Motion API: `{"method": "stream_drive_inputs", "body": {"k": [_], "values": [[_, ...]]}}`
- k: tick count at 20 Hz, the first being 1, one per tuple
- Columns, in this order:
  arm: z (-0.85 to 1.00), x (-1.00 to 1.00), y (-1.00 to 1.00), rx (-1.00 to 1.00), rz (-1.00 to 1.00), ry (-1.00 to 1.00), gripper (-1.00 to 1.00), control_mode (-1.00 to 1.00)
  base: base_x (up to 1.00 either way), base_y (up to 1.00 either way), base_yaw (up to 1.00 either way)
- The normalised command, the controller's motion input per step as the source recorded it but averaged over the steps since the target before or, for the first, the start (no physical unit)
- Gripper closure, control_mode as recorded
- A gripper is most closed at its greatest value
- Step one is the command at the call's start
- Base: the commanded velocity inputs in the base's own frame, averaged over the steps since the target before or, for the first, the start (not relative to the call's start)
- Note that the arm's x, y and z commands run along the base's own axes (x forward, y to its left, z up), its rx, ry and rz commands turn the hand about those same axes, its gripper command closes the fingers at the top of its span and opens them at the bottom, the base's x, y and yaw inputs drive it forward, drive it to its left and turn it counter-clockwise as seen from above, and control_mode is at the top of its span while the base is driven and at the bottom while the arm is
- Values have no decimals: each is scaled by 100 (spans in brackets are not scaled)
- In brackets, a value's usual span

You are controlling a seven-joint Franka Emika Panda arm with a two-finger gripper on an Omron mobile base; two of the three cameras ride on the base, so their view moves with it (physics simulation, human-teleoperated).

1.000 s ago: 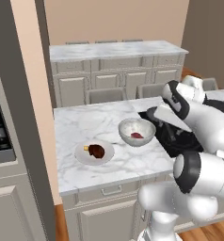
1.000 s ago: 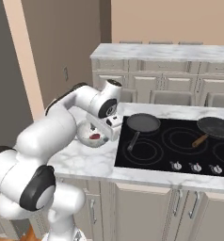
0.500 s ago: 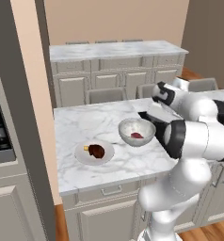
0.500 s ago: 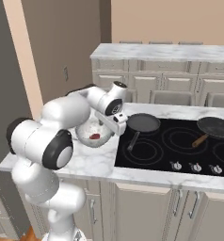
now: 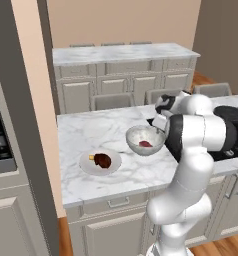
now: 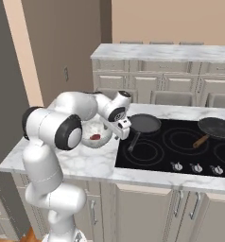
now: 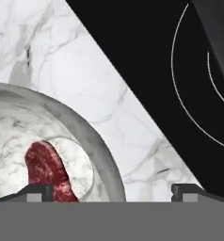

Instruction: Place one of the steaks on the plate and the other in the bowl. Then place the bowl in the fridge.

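Straddling the bowl rim, fingers spread wide.

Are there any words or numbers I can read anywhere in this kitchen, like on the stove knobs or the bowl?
No words or numbers can be read anywhere.
Stove knobs: any marks too small to make out.
Dark appliance panel at the left edge: faint light marks, too blurred to read.
Bowl, plate, pans and cabinet fronts: no writing.
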Motion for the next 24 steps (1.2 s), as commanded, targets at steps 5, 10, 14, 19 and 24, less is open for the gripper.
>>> {"method": "stream_drive_inputs", "body": {"k": [5,10,14,19,24], "values": [[-39,-3,29,0,0,0,-100,-100,0,0,0],[-21,6,36,0,0,0,-100,-100,0,0,0],[-6,0,13,0,0,0,100,-100,0,0,0],[0,0,3,0,-1,-2,100,-100,0,0,0],[16,0,40,-1,-35,-9,100,-100,0,0,0]]}}
